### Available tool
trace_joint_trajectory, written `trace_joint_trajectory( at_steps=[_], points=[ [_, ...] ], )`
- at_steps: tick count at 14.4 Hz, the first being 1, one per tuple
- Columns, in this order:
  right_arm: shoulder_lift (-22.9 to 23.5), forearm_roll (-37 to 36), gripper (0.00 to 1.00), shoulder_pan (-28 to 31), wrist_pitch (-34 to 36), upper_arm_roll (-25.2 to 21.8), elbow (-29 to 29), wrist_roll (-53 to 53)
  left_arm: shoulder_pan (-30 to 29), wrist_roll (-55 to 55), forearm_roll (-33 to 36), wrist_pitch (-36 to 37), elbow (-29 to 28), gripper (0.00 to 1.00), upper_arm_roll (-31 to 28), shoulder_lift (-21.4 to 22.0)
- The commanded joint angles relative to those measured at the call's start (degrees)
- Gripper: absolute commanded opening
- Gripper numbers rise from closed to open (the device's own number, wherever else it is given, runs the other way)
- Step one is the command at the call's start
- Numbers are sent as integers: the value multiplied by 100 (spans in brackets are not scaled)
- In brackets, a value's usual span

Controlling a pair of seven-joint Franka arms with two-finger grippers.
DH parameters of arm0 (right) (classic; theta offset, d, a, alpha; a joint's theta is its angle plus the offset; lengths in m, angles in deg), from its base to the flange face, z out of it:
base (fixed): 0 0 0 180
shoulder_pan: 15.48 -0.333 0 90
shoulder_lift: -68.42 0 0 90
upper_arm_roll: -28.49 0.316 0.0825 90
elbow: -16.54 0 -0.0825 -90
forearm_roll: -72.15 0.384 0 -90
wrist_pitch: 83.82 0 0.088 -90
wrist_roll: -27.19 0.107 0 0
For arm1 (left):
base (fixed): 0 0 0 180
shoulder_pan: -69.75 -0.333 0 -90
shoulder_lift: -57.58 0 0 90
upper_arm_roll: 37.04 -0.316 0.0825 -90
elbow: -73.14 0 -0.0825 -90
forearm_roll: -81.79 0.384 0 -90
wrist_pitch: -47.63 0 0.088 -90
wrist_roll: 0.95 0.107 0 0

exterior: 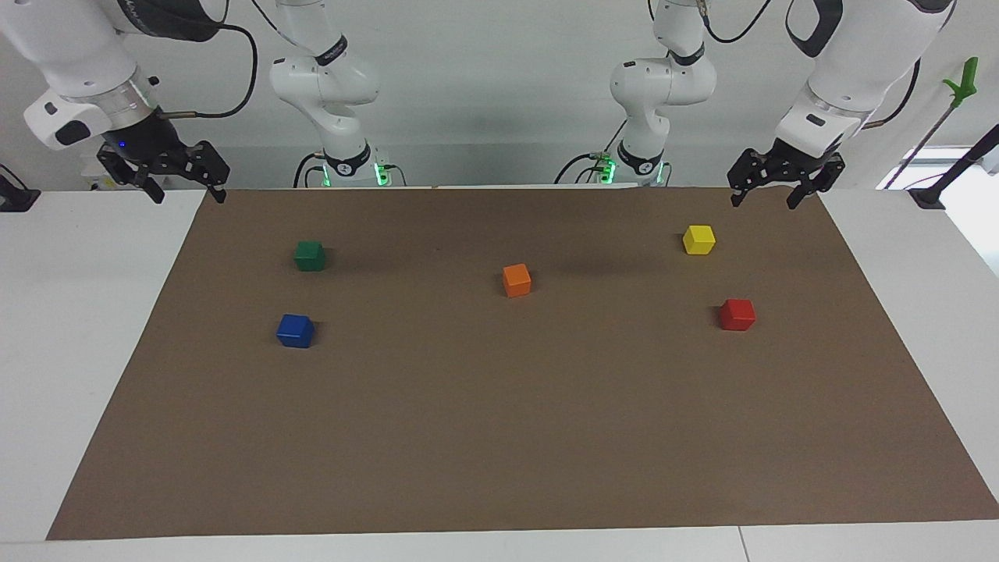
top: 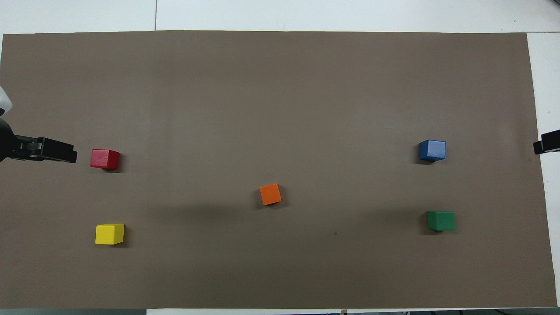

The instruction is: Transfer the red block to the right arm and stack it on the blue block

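Note:
The red block [exterior: 737,314] [top: 105,159] sits on the brown mat toward the left arm's end. The blue block [exterior: 295,330] [top: 432,150] sits on the mat toward the right arm's end. The two are far apart and about equally far from the robots. My left gripper [exterior: 765,201] [top: 70,155] is open and empty, raised over the mat, near the red block. My right gripper [exterior: 189,195] [top: 546,142], with the blue light on its wrist, is open and empty, raised near the middle of the mat's edge at its own end.
A yellow block [exterior: 698,239] [top: 109,234] lies nearer to the robots than the red one. A green block [exterior: 310,255] [top: 440,220] lies nearer than the blue one. An orange block [exterior: 517,279] [top: 270,194] sits mid-mat. Two small white arms [exterior: 343,148] [exterior: 644,148] stand at the table's edge.

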Motion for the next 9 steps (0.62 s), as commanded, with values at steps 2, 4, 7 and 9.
trace_joint_trajectory(
  at_steps=[2,4,7,9],
  points=[
    [-70,-27,100,37,65,14,-49,-137,81,32,162,-20,-261,100,-36,219],
    [-70,-27,100,37,65,14,-49,-120,81,-3,162,-29,-269,100,-54,219],
    [-70,-35,100,29,65,14,-58,-146,11,14,162,-99,-400,100,-71,262],
    [-79,-27,100,29,65,23,-67,-163,-147,102,162,-527,-654,100,-115,324]
  ],
)
